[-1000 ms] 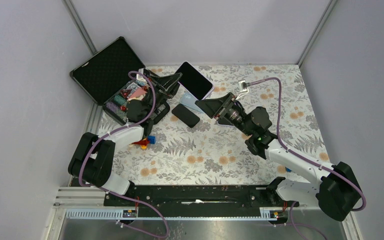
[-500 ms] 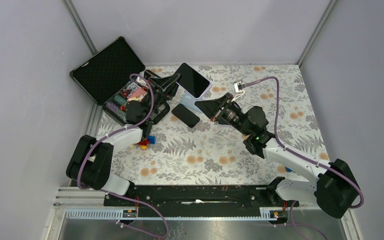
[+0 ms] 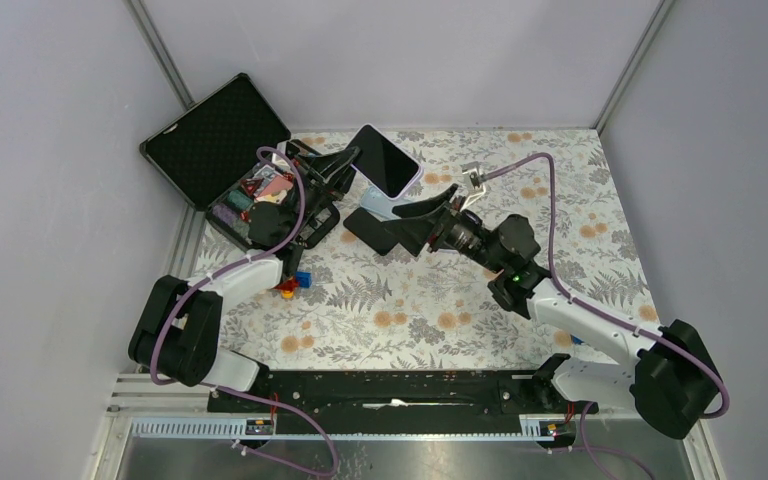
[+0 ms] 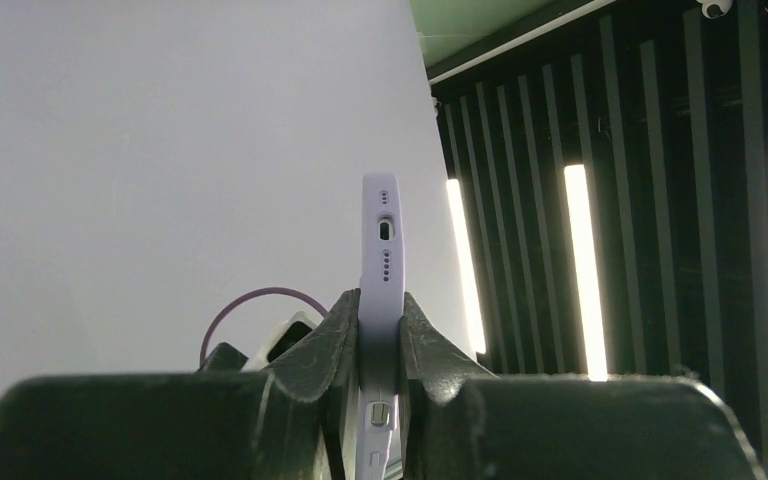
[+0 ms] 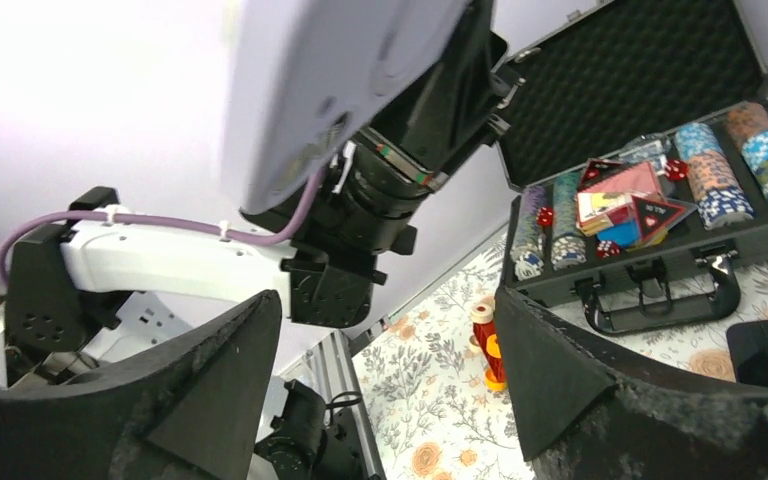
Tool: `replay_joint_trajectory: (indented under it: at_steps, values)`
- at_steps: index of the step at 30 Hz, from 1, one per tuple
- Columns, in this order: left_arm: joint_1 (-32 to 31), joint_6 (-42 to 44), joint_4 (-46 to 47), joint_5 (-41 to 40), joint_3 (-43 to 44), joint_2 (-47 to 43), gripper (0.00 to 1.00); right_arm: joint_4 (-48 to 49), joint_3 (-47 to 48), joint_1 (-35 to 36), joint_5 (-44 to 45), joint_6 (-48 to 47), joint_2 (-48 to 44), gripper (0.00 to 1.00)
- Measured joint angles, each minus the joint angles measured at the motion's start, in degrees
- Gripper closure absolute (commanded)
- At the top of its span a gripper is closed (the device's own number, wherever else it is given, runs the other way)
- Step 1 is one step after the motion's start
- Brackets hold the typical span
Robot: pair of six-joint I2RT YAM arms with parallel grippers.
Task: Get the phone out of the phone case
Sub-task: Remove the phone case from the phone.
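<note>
Now left hand (image 4: 381,310) clamps the lilac phone case (image 4: 382,220), phone (image 3: 388,160) inside, held tilted above the surface (image 3: 440,300); right hand (image 3: 415,215) is spread wide, just beside the case's lower end.

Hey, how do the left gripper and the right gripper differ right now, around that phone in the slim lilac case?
The left gripper is shut on the slim lilac phone case, pinching it across its thickness and holding it raised. The right gripper is open, with nothing between its fingers. The left one touches the case; the right one has it above its fingers, not between them. Both are black and two-fingered.
</note>
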Motion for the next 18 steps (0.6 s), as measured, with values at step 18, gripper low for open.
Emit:
replay_joint_trajectory:
  at_steps: [18]
  values:
    - [0.00,1.62,-0.52,0.11,-0.94,0.13,1.00,5.77,4.07,0.00,3.58,10.08,0.57,0.51]
